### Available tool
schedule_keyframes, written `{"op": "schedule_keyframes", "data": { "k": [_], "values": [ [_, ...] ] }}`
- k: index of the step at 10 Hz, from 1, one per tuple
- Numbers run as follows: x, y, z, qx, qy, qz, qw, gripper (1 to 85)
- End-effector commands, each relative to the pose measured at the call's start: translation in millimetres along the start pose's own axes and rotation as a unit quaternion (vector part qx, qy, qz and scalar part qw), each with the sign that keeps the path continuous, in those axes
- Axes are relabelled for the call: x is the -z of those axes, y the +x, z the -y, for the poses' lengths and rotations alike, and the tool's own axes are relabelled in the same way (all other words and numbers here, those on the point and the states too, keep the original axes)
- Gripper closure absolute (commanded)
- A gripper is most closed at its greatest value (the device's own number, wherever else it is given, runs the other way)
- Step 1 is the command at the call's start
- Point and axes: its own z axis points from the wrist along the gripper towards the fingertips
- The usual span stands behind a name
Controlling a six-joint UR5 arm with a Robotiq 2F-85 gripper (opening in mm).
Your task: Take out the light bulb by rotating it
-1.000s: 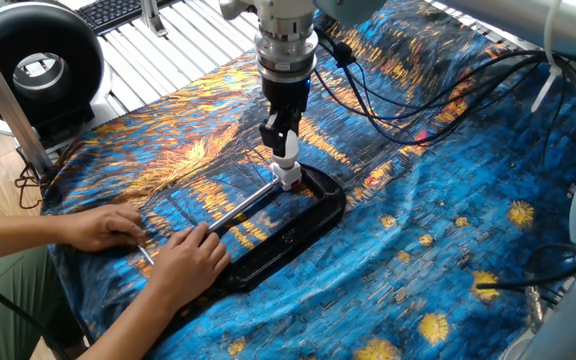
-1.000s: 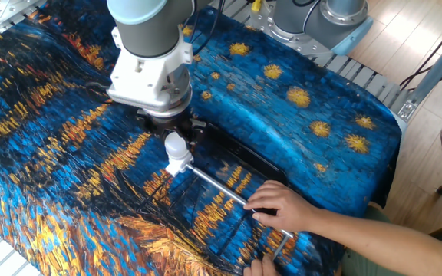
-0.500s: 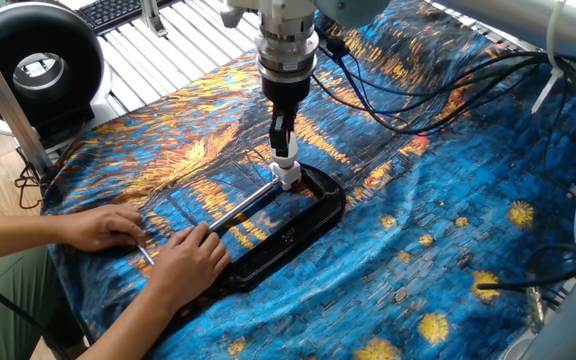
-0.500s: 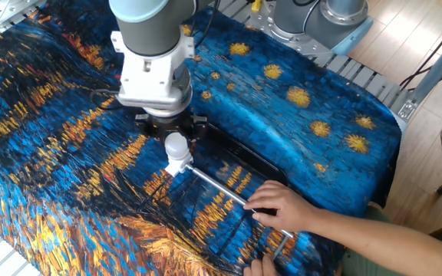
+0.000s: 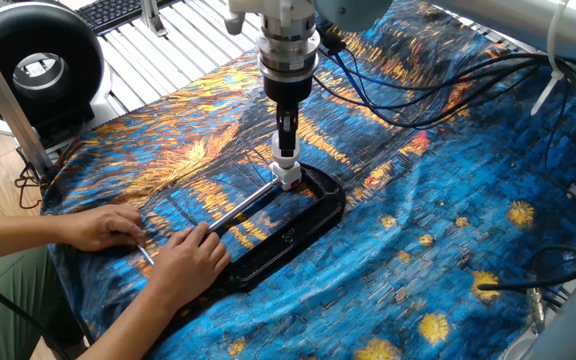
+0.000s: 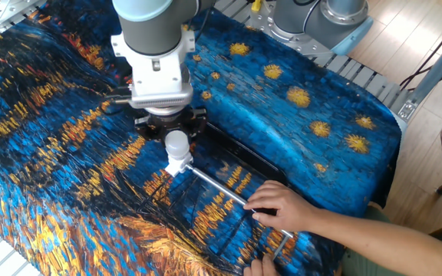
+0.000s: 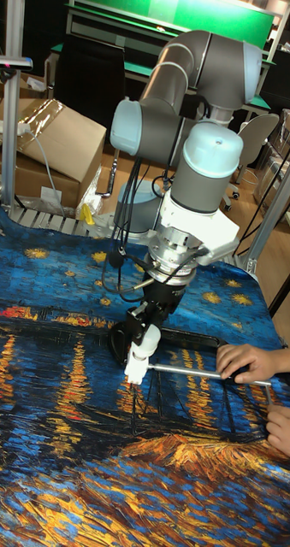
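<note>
My gripper [image 5: 286,148] hangs straight down over the bulb [image 6: 176,142], and my fingers [image 7: 141,327] are closed on its globe, one on each side, as far as the tall view shows; in the other fixed view the round white top shows just under my wrist with the dark jaws flanking it. The bulb stands upright in the white socket [image 5: 288,177], which sits at the far end of a metal rod [image 6: 225,188] lying over a black tray [image 5: 320,215] on the painted cloth [image 5: 448,230]. A person's hands [image 5: 183,262] press the near end of the rod, which I take to be keeping the socket from turning with me. I judge I am in the unscrewing step: the bulb is in my grip but its base is seated in the socket, with no silver thread that I can make out, so I cannot tell how far it has backed out. The next move calls for turning my wrist about the bulb's upright axis in the loosening sense, keeping the squeeze light enough not to crack the globe yet firm enough not to slip, and letting the wrist rise a little as the thread climbs. Only when it turns freely should I lift straight up, clear of the socket.
</note>
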Motion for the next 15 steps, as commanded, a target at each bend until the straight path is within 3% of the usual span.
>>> {"op": "schedule_keyframes", "data": {
  "k": [1,15],
  "values": [
    [1.2,-0.3,3.5,0.058,0.005,0.002,0.9983,76.0],
    [14.4,12.0,7.4,0.060,0.016,-0.024,0.9978,77.3]
  ]
}}
